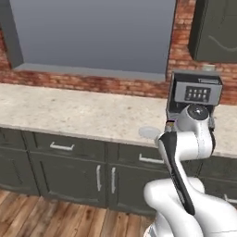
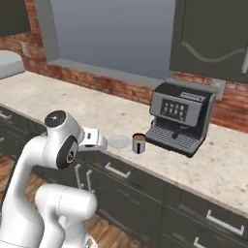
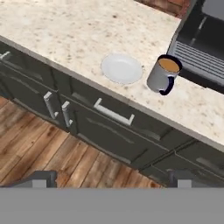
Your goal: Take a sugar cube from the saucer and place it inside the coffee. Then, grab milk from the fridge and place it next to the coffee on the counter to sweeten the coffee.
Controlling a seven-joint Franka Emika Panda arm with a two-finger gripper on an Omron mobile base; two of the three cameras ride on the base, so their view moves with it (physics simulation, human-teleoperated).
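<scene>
**Tool open above the cabinet fronts, mug and saucer on the tabletop**

We see the long beige speckled stone tabletop running over dark grey cabinets with silver handles, with a red brick wall behind it and a plank wood floor below. A big grey-black espresso machine stands at the back of the tabletop. Our white arm bends in front of the cabinets. In the hand view our tool shows its two dark fingertips set wide apart with nothing between them; it hangs over the floor and looks down at the tabletop edge. The small round shallow white-grey saucer lies flat near that front edge, and we can make out no cube on it. Just beside it, toward the machine and apart from the plate, stands the small grey mug of brown coffee, upright, its dark handle turned toward the cabinet side. The mug sits right in front of the machine's drip tray.
</scene>
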